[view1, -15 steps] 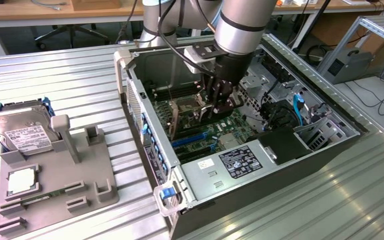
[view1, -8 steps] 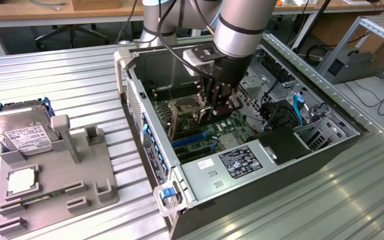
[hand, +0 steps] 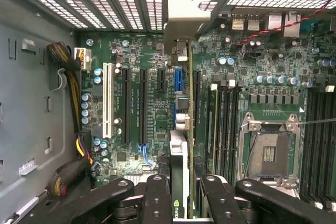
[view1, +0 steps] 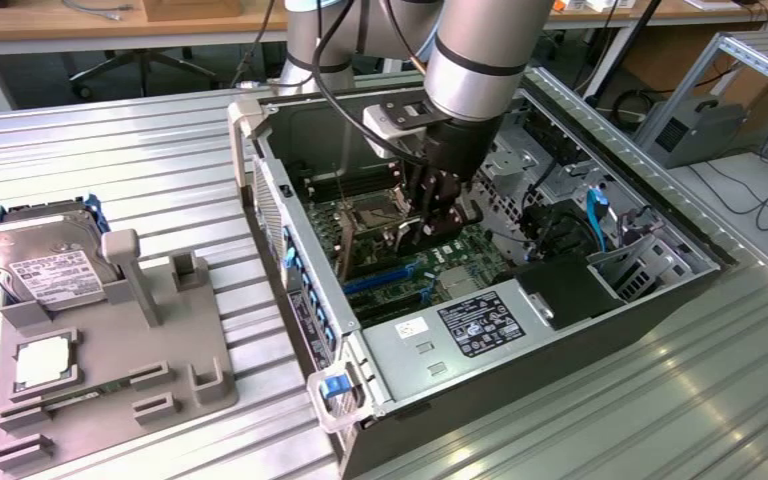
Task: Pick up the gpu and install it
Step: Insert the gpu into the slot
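The gpu (hand: 179, 153) appears edge-on in the wrist view as a thin dark card. Its silver end bracket (hand: 181, 27) reaches the case's rear slot openings. My gripper (hand: 181, 203) is shut on the card, with a black finger (hand: 156, 198) on either side. The card stands upright over the motherboard (hand: 142, 51), in line with the expansion slots beside the short blue slot (hand: 178, 80). Whether its edge sits in a slot I cannot tell. In the exterior view my gripper (view1: 435, 222) reaches down inside the open computer case (view1: 357, 330), just above the board.
The empty CPU socket (hand: 269, 153) and memory slots lie close beside the card. Cable bundles (hand: 65, 61) run along the case wall. Outside the case, on the exterior view's left, a grey fixture (view1: 117, 370) and a hard drive (view1: 44, 265) rest on the metal table.
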Controlling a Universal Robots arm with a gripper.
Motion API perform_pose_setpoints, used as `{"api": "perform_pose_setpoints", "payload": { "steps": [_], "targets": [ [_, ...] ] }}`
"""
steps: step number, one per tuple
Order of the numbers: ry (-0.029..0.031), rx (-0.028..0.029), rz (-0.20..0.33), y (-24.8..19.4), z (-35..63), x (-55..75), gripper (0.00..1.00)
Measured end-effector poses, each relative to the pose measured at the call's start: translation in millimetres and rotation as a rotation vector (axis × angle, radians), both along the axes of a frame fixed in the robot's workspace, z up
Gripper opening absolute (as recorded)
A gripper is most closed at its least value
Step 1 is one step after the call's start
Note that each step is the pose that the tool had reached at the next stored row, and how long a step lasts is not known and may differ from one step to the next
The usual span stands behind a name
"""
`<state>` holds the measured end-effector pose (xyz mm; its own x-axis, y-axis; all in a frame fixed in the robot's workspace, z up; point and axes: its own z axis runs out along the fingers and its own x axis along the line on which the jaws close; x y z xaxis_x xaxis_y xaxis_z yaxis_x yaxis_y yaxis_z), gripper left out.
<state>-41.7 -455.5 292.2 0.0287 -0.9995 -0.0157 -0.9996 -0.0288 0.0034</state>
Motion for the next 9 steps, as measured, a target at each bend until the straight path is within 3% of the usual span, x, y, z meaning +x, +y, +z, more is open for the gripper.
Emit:
{"api": "perform_pose_setpoints", "payload": {
  "steps": [9],
  "targets": [
    [0.0, 0.0, 0.0, -0.2, -1.3, -0.9, 0.27]
  ]
}}
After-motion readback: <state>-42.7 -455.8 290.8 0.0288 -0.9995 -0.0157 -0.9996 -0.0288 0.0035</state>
